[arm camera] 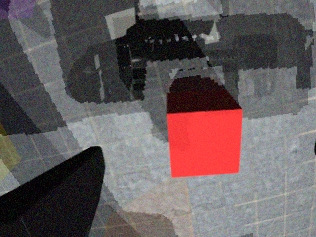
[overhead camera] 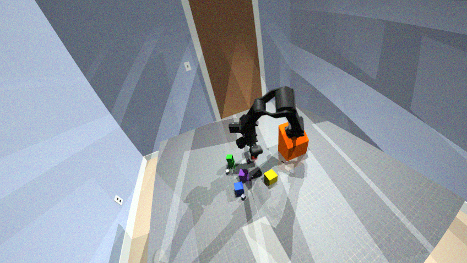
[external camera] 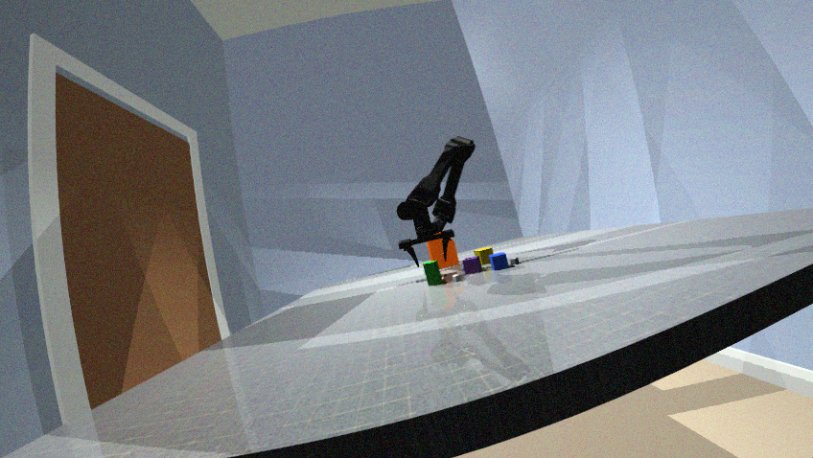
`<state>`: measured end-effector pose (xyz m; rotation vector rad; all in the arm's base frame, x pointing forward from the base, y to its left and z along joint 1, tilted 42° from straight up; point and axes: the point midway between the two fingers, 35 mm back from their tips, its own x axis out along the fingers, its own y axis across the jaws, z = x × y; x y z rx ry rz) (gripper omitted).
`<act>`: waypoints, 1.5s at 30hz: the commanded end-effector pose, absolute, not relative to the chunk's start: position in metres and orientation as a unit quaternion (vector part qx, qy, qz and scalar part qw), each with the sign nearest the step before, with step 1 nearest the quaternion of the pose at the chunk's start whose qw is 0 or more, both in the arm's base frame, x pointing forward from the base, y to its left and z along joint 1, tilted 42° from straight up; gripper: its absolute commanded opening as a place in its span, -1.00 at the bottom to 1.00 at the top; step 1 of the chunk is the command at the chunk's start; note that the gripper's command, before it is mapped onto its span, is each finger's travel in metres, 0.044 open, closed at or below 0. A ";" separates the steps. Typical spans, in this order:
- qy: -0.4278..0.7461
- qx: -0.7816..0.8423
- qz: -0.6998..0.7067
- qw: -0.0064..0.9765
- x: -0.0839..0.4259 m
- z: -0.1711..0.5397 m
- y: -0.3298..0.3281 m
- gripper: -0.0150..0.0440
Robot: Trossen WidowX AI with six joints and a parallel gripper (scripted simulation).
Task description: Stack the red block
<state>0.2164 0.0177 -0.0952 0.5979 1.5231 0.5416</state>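
Hovering spread and empty, gripper (external camera: 428, 253) is sitting right above red block (arm camera: 203, 141), not touching; tower (external camera: 431, 271) beside.

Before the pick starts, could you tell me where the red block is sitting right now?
The red block lies on the table at the wrist view's centre, directly under the open gripper; in the top view it is just right of the green tower.
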 end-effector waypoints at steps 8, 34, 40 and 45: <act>0.672 0.267 0.238 0.648 0.214 -0.108 0.031 1.00; 0.672 0.268 0.239 0.648 0.212 -0.120 0.043 1.00; 0.672 0.268 0.239 0.648 0.212 -0.120 0.043 0.47; 0.672 0.268 0.239 0.648 0.212 -0.120 0.043 0.02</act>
